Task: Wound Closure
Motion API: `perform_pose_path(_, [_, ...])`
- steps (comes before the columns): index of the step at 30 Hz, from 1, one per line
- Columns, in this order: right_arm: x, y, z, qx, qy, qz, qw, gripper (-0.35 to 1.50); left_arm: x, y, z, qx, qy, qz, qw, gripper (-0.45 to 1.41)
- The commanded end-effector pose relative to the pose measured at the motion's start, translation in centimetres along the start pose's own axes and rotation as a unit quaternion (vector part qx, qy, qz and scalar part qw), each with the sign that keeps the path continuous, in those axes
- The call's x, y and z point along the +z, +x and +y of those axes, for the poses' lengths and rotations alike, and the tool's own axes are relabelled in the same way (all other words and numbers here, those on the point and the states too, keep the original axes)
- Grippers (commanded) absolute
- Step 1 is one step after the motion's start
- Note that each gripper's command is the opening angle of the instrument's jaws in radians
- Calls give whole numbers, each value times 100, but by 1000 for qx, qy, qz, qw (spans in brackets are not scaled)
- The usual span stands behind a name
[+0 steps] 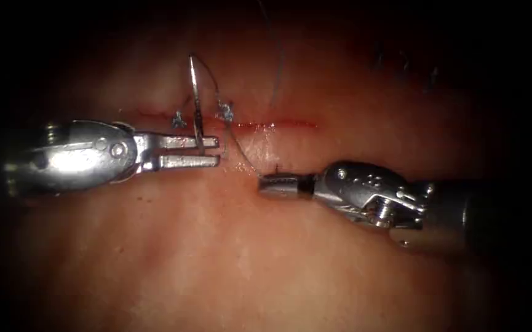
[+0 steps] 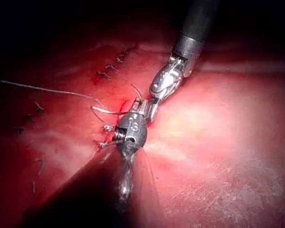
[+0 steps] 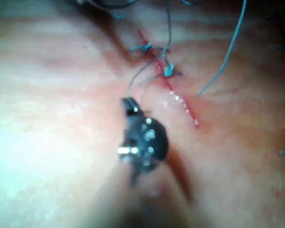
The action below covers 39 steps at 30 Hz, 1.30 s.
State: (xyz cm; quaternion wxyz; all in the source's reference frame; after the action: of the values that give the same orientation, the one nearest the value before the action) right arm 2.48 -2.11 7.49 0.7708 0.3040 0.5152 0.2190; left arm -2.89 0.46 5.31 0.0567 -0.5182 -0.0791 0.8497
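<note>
Two tools meet just below the cut [image 1: 229, 123]. Your right tool [image 1: 272, 184], nearest the camera, has its jaws closed on the thread [image 1: 241, 150], which climbs up and left to the stitched cut. Your left tool [image 1: 216, 152] comes in level from the left, its jaws narrowly parted; you hold the needle [image 1: 196, 104] near its lower end against the upper jaw. The needle stands free of the tissue [image 1: 216, 258], long axis nearly vertical across the cut, thread end pointing up and away. Beyond lies pink, moist tissue, fading into darkness. Your right wrist view shows two blue knots [image 3: 168, 70] on the red line; your left wrist view shows cut thread ends [image 2: 109, 71] farther off.
</note>
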Motion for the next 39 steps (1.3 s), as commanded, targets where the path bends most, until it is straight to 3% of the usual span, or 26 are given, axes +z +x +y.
perform_pose_path(1, [9,3,-3,4,8,0,1000,-35,6,-3,-3,3,0,1,1000,-45])
perform_pose_path(20, [21,18,-49,35,97,-7,995,-35,3,-7,2,5,-2,2,1000,-45])
perform_pose_path(25, [22,22,-43,15,65,3,998,-35,-3,-9,2,6,-4,3,1000,-45])
perform_pose_path(26, [21,22,-38,2,42,9,999,26,-5,-9,1,6,-6,4,1000,-45])
perform_pose_path(27, [20,21,-33,-9,27,13,1000,73,-7,-9,0,6,-5,3,1000,-45])
perform_pose_path(28, [18,20,-29,-20,12,17,1000,103,-10,-9,-1,6,-4,2,1000,-45])
perform_pose_path(29, [15,19,-25,-30,0,15,999,116,-13,-9,-2,5,-3,1,1000,-45])
perform_pose_path(33, [0,14,-11,-68,-40,-18,997,123,-29,-9,-8,0,3,-6,1000,-45])
perform_pose_path(39, [-3,25,4,-127,-87,-22,988,125,-37,-11,-8,-4,5,-8,1000,-45])
